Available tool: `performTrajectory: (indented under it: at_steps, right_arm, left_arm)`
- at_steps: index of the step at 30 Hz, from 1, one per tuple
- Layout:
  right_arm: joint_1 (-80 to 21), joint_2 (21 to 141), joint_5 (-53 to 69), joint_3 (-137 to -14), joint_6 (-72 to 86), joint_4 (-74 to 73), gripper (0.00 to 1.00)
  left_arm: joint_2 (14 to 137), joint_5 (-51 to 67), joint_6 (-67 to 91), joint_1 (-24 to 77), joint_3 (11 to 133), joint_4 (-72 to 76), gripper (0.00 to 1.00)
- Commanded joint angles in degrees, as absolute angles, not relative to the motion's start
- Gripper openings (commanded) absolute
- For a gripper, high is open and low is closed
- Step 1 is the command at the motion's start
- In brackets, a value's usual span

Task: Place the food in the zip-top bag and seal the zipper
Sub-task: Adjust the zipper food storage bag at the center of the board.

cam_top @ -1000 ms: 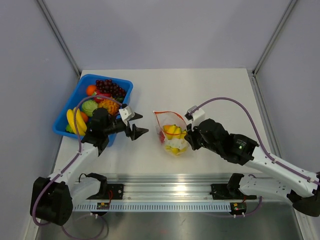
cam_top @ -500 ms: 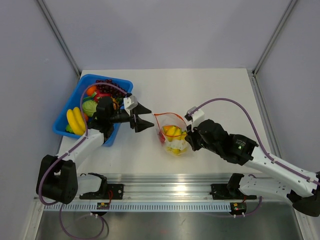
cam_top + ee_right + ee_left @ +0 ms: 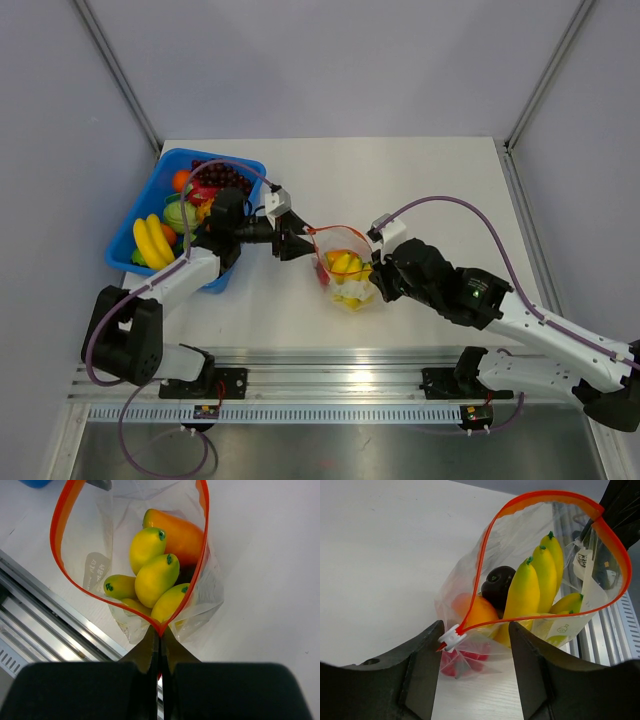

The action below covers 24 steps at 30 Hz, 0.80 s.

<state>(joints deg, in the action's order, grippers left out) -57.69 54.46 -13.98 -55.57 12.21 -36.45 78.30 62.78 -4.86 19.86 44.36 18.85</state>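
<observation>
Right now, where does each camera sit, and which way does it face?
Top external: fixed above and behind the bases, looking down on the table; left arm and right arm show.
Left wrist: on the left arm, looking along the open left gripper into the zip-top bag's mouth; both fingers show.
Right wrist: on the right arm, facing that mouth from the opposite end; the right gripper, shut on the zipper, shows.
Shared: both wrist views see the yellow food inside the bag.

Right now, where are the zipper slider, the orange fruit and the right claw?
zipper slider (image 3: 451,637): left wrist view, its white body.
orange fruit (image 3: 185,536): right wrist view, its upper side.
right claw (image 3: 159,639): right wrist view, between its fingertips.
</observation>
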Motion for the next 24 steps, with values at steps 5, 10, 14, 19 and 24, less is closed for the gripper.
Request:
performTrajectory:
  at_steps: [5,10,14,19,24]
  right_arm:
    - [-57.2,54.5,-17.3,-57.2,12.1,-35.9,0.00]
    - [-57.2,56.5,-18.7,-59.7,12.1,-38.3,0.12]
    - [-57.1,57.8,-17.3,-63.7,11.0,-40.2,0.30]
    - [-57.2,63.9,-10.0,-79.4,7.3,-47.3,0.36]
    - [-57.2,73.1,-2.1,-87.3,1.2,-48.6,0.35]
  left_arm:
    - [75.6,63.3,-7.4,20.3,46.0,18.1,0.19]
    - [70.1,58.2,-6.7,20.4,42.9,17.3,0.00]
    - [64.5,56.2,-4.4,20.4,37.8,21.0,0.00]
    - [59.6,56.2,-3.0,20.5,36.5,17.4,0.00]
    - [54.9,55.3,-3.5,20.6,33.4,17.4,0.00]
